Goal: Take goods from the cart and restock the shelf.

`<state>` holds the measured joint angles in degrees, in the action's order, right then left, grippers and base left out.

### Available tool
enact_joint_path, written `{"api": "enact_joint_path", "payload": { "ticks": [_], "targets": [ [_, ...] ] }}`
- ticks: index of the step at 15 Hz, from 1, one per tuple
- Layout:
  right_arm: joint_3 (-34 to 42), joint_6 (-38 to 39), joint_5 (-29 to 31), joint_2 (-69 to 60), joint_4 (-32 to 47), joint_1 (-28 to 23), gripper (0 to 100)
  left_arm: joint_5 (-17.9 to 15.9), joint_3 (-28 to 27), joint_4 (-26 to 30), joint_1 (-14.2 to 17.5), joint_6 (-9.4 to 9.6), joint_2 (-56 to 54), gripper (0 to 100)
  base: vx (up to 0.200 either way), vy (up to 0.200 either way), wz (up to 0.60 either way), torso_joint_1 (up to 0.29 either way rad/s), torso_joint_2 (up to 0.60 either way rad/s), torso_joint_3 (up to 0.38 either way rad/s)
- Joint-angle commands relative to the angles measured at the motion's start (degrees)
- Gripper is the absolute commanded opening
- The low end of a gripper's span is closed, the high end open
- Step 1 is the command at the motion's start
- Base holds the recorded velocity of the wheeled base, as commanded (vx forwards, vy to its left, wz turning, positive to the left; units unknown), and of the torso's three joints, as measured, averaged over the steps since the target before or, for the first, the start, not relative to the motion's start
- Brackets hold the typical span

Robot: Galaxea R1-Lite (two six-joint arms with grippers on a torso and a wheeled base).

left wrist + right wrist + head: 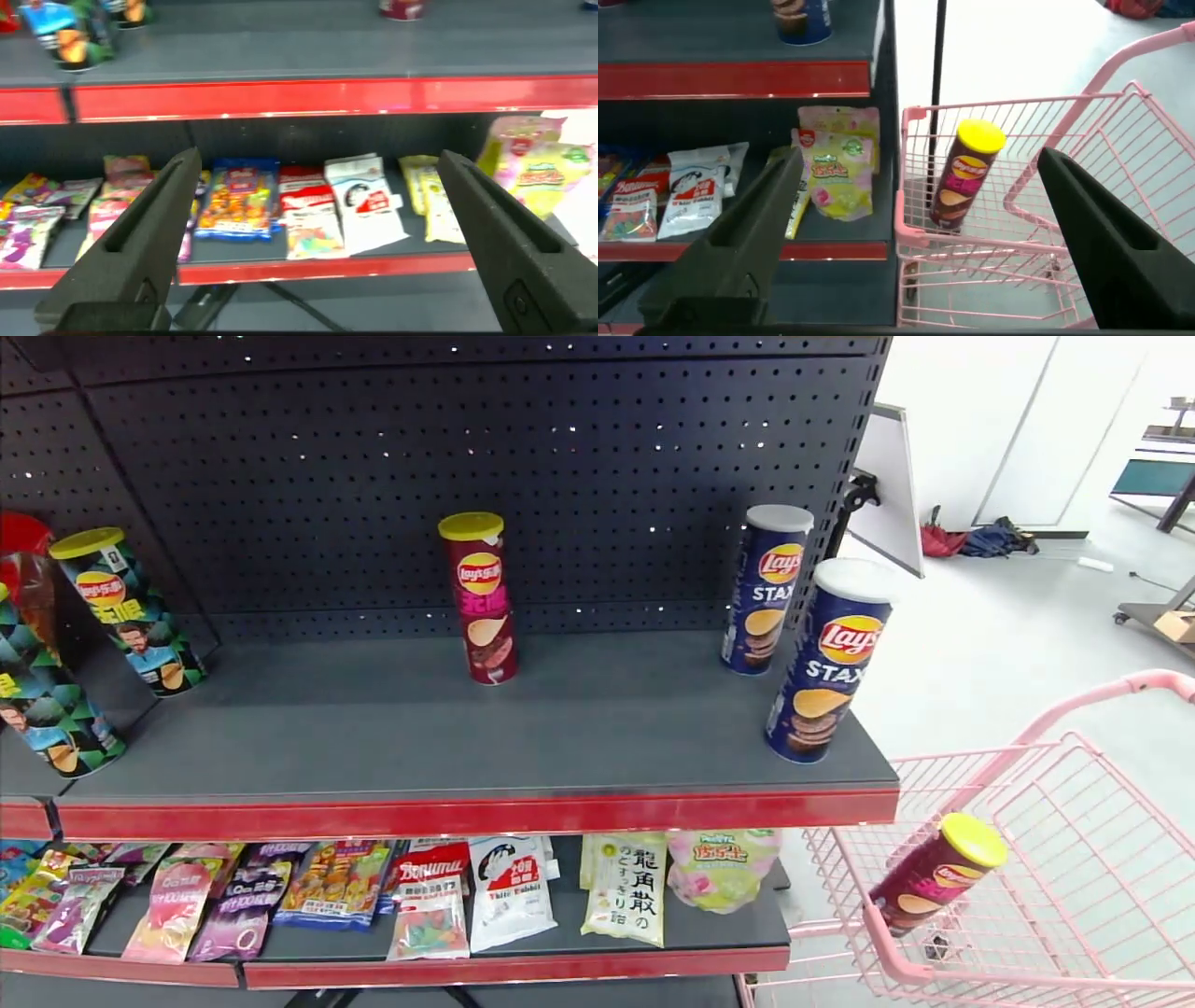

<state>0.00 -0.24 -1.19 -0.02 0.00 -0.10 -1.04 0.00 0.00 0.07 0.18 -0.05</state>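
Observation:
A maroon chip can with a yellow lid leans inside the pink cart, to the right of the shelf. In the right wrist view this can stands in the cart's near corner, some way beyond my right gripper, which is open and empty. The upper shelf board holds a matching maroon can at the middle back and two blue cans at its right end. My left gripper is open and empty, facing the lower shelf's snack bags.
Green-patterned chip cans stand at the left of the upper shelf. The lower shelf carries several snack bags. A wide bare stretch of board lies between the maroon and blue cans. Open floor lies to the right.

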Motion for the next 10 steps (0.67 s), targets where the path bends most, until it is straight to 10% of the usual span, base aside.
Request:
{"api": "enact_joint_path", "payload": {
  "ticks": [1, 5, 10],
  "targets": [
    [0.00, -0.02, -0.04, 0.02, 0.00, 0.01, 100, -0.02, 0.00, 0.00, 0.01, -0.01, 0.05, 100, 0.000, -0.200, 0.00, 0.002, 0.00, 0.007],
    [0.00, -0.02, -0.04, 0.02, 0.00, 0.01, 100, -0.02, 0.00, 0.00, 0.01, -0.01, 0.05, 100, 0.000, 0.000, 0.00, 0.000, 0.00, 0.000],
    [0.00, 0.07, -0.04, 0.02, 0.00, 0.01, 100, -0.02, 0.00, 0.00, 0.01, -0.01, 0.05, 100, 0.000, 0.000, -0.60, 0.001, 0.00, 0.003]
  ]
}}
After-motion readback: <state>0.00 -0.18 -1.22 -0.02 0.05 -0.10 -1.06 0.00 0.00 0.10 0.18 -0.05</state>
